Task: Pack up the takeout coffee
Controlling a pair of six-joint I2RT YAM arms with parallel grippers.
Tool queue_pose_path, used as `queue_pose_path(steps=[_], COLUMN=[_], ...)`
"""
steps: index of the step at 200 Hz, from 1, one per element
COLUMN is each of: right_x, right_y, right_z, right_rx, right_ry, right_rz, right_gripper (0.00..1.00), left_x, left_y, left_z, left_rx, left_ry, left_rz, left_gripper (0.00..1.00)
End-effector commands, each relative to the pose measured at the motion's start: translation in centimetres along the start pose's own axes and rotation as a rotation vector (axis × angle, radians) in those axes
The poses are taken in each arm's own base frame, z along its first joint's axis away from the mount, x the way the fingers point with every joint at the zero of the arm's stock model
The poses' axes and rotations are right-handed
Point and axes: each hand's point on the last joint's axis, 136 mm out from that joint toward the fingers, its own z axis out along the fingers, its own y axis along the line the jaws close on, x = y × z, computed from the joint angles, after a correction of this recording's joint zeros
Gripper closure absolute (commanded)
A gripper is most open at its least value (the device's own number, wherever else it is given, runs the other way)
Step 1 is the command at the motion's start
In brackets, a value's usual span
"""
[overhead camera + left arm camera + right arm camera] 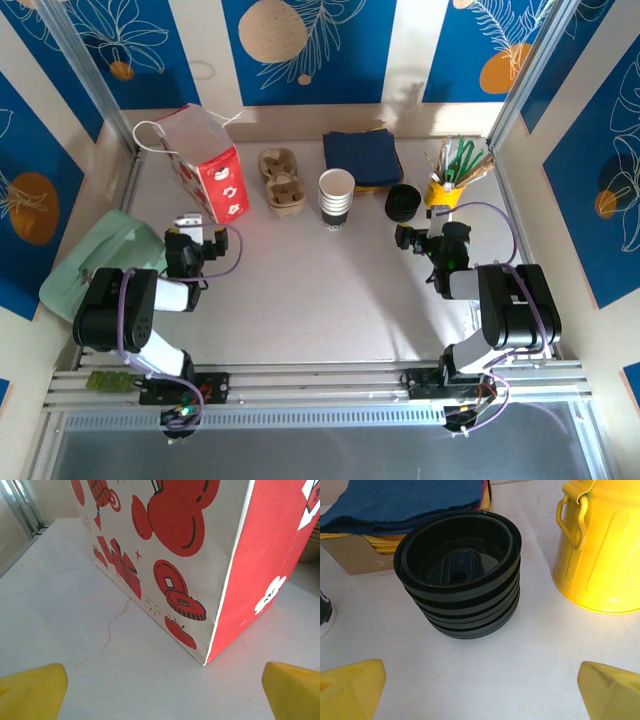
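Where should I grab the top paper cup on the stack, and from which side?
Probably grip the top cup by its wall just under the rim, from the near side: it stands upright, nested in the stack, so only that band shows, and nothing stands in front.

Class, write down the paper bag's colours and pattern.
The paper bag is white with red motifs, its side panel red; clearest in the left wrist view.
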Motion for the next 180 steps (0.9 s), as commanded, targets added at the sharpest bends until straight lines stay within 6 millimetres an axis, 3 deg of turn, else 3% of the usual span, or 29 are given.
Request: queue_pose_path(steps=[1,144,180], right_x=[-1.6,-1.7,-2.7], right_y=[0.1,0.6,1.4], right_z=[0.2,0.1,-1.4], right_rx=[-0.013,-0.028,0.008], right_ry=[-0.039,-0.042,-0.103], right_rz=[-0.023,-0.044,-0.095], right_gripper=[0.01,0.01,0.01], left_x=[-0.4,-0.4,-1.2], left_y=[-0.5,-0.5,0.1], left_z=[0.2,0.2,-2.4], left_rx=[0.016,0.016,-0.005], left_ry=[-0.008,-0.008,-0.116], left_rz=[0.019,0.019,0.005], left_gripper=[0.01,0.01,0.01])
